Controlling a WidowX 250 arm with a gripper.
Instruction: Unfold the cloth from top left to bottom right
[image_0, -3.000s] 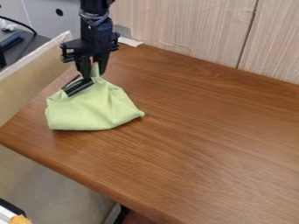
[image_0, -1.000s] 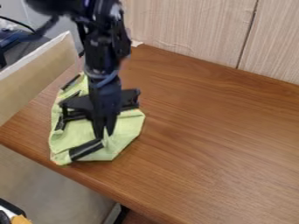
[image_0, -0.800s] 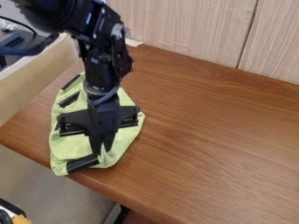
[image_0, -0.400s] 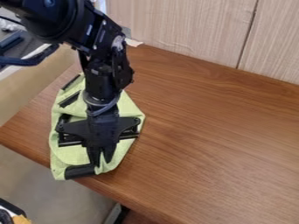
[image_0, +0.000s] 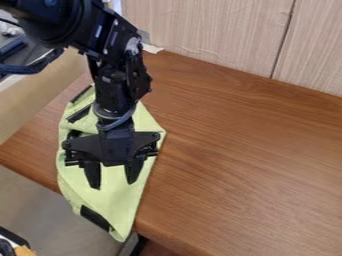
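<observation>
The green cloth lies spread along the left part of the table, with its lower corner hanging over the front edge. Black strips show at its upper left and on the hanging part. Over the cloth's middle is the gripper, open, its two fingers apart with green cloth visible between and below them. The arm covers part of the cloth's upper half.
The brown wooden table reaches to the right. A pale wood panel stands along its back. At the left is a beige surface, and an orange item shows at the bottom left corner.
Over three seconds the gripper came from the upper left toward the front edge, drawing the cloth out. Since the last earlier frame its fingers have opened, and the cloth's corner has dropped over the edge.
</observation>
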